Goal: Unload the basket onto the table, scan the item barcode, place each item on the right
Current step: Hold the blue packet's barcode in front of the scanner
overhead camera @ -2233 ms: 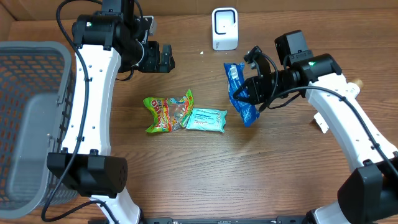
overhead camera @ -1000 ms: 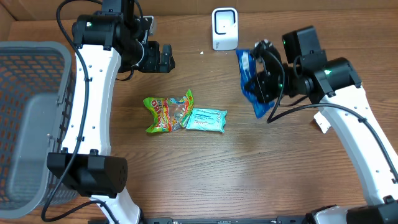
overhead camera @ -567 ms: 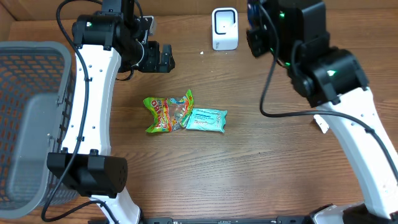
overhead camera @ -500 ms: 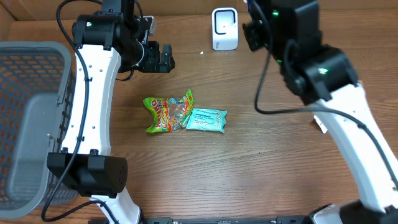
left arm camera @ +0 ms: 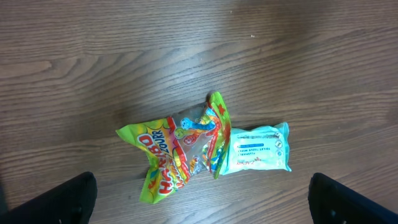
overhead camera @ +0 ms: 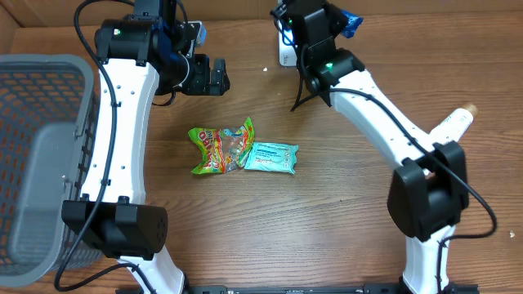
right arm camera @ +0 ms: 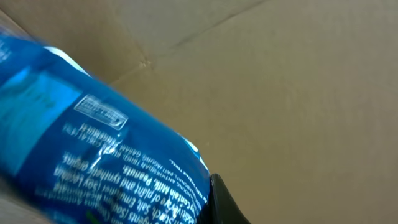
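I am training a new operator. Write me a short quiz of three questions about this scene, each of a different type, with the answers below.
1. True or false: the green candy bag and the teal wipes pack lie touching each other on the table.
2. What does the right gripper hold?
A. the green candy bag
B. a blue snack packet
C. the teal wipes pack
3. Fill in the missing word: the left gripper hangs above the table with its jaws ____ and nothing between them.

Key: 1 true; 2 B; 3 open.
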Robot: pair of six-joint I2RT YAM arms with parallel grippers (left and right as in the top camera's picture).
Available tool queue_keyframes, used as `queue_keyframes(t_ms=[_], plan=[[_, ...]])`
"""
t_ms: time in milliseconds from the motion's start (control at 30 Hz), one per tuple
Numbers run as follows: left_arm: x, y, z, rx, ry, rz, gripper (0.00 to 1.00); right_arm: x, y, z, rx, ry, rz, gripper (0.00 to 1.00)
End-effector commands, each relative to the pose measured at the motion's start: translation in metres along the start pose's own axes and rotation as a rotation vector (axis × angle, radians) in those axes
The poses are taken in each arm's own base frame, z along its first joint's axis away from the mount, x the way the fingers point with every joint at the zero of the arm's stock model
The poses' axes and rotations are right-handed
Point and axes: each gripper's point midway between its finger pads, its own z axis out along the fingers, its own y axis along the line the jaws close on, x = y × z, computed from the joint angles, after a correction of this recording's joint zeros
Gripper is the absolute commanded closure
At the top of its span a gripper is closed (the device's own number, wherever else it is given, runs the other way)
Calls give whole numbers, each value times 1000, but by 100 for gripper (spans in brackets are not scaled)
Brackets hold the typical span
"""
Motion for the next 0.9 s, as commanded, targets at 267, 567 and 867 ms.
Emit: queue_keyframes(t_ms=[267, 567, 867], plan=[[-3, -4, -6, 0, -19, 29, 0, -20, -7, 28, 117, -102, 37, 96], [-3, -4, -6, 0, -19, 29, 0, -19, 13, 65, 221, -179, 171, 96], [-3, -4, -6, 0, -19, 29, 0, -4, 53, 97, 202, -232, 295, 96]])
